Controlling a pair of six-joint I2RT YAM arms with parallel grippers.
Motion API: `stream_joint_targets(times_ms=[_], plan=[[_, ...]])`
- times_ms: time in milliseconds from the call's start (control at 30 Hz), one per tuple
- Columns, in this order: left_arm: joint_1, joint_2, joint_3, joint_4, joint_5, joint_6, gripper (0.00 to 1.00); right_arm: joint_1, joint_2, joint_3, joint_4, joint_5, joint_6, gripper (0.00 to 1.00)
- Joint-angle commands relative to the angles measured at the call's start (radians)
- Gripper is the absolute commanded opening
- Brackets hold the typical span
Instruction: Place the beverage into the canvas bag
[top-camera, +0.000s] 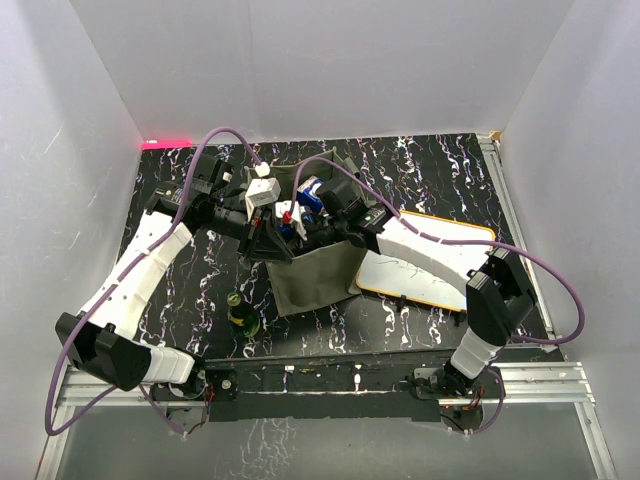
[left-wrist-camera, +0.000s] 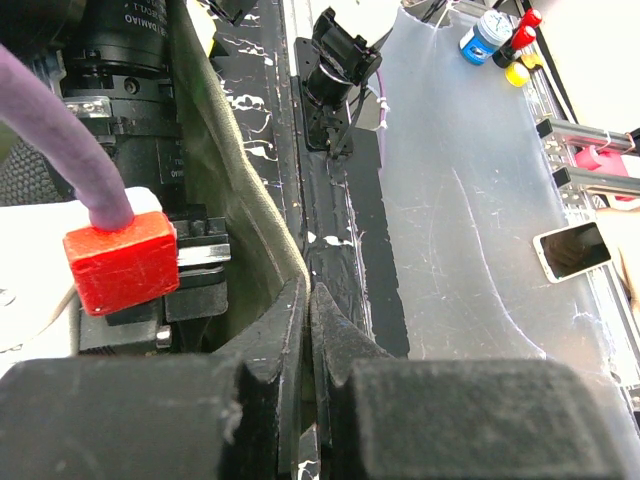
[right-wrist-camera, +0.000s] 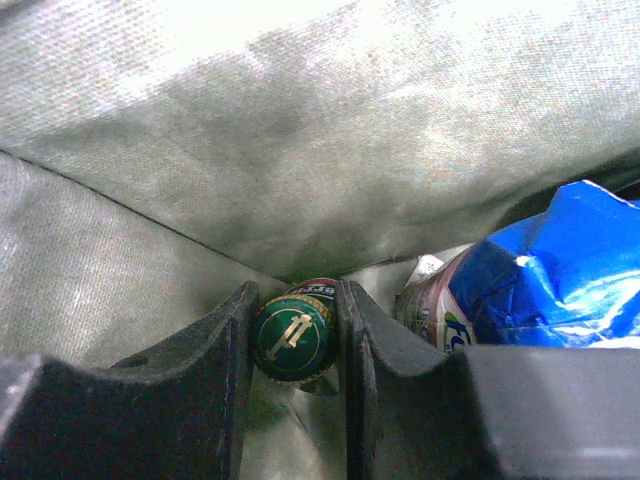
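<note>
Deep in woven canvas bag (right-wrist-camera: 250, 130); round-capped beverage (right-wrist-camera: 293, 338)

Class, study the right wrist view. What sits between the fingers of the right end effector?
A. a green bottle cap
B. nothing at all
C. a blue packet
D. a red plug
A: the green bottle cap is clamped between the fingers of the right end effector inside the canvas bag, with the blue packet off to its side.
</note>
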Motion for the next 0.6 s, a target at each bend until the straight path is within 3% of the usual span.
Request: stream_joint_targets(times_ms=[0,167,567], plan=[[0.004,-0.031,0.002,-0.029,0.094,0.023,0.00,0.021,-0.069,-0.024,0.003,-0.158,0.031,0.08],[0.004,-0.026,0.007,-0.029,0.099,0.023,0.00,0.039,-0.077,-0.093,0.011,-0.127,-0.011,0.10],[0.003,-0.042,-0.008,-0.060,0.090,0.070,0.00,0.061,-0.045,-0.022,-0.066,-0.049,-0.066,0.52]])
